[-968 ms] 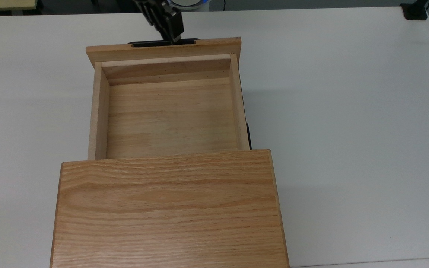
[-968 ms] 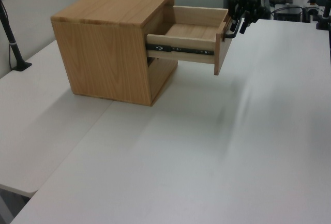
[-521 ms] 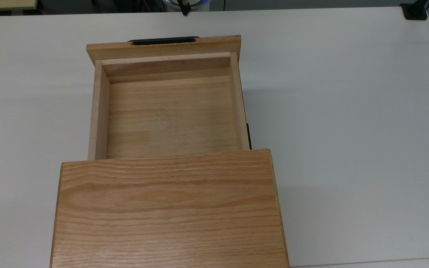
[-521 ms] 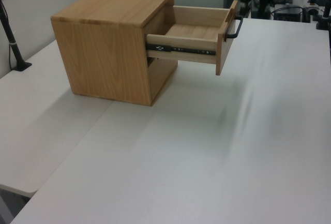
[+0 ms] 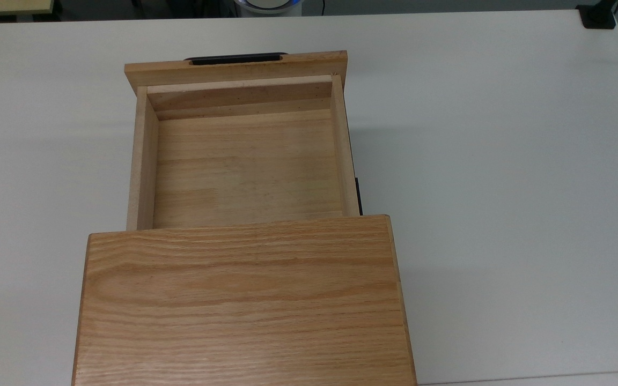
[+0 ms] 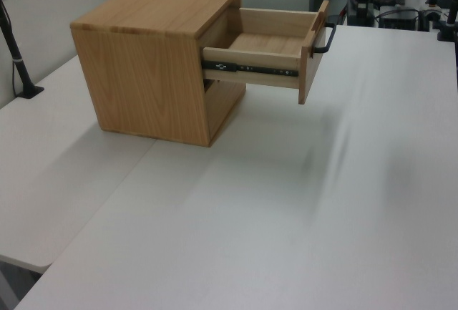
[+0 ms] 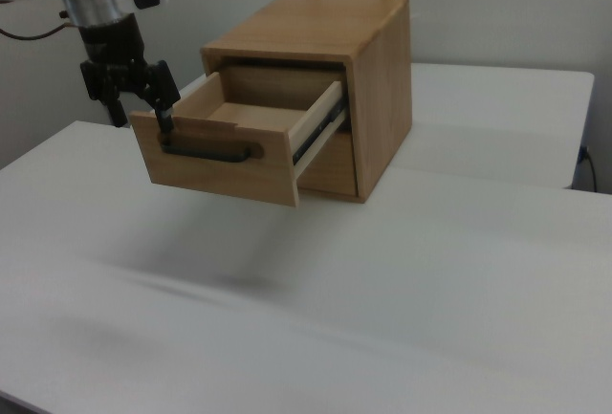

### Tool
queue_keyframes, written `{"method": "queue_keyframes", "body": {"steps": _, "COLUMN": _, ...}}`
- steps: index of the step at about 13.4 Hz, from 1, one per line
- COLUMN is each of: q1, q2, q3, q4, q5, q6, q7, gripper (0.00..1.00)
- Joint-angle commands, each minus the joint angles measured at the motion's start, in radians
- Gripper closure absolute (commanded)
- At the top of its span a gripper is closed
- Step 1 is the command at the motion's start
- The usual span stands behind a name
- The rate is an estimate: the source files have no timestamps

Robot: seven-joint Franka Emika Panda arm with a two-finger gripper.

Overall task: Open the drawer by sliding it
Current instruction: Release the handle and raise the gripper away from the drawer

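Three views, one drawer: the drawer [image 5: 244, 166] stands extended well out of the oak cabinet [image 5: 242, 300], its tray bare, on the white counter [image 5: 502, 187].
Top view: looks straight down into the tray; the front panel is seen edge-on, with the black bar handle [image 5: 236, 58] as a thin dark strip beyond it, toward the top view's upper edge.
Left view: gives the side of the drawer [image 6: 272, 41] with its black slide rail [image 6: 250, 69] bridging to the cabinet [image 6: 143, 88]; the handle [image 6: 325, 40] juts off the panel toward the left view's right.
Right view: shows the flat face of the drawer [image 7: 220, 170] and the full length of the handle [image 7: 210, 153], and the end effector [image 7: 142, 116].
Arm pose: the arm [image 7: 105, 36] comes down from the right view's upper left, wrist pointing downward, just above the panel's end at the right view's left.
End effector: fingers spread apart, holding nothing, clear of the handle.
Hidden or cut off: the cabinet's near end runs off the top view's lower edge; dark shapes past the counter's [image 6: 286, 217] far end in the left view are too unclear to name.
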Motion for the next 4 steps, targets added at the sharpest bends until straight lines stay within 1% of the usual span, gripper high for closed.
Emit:
{"method": "queue_keyframes", "body": {"steps": 1, "q1": 0.003, "q2": 0.074, "q3": -0.006, "q4": 0.081, "q5": -0.022, "q6": -0.044, "q7": -0.035, "gripper": 0.00}}
{"method": "queue_keyframes", "body": {"steps": 4, "q1": 0.004, "q2": 0.088, "q3": -0.006, "q4": 0.095, "q5": -0.024, "q6": -0.046, "q7": -0.044, "gripper": 0.00}}
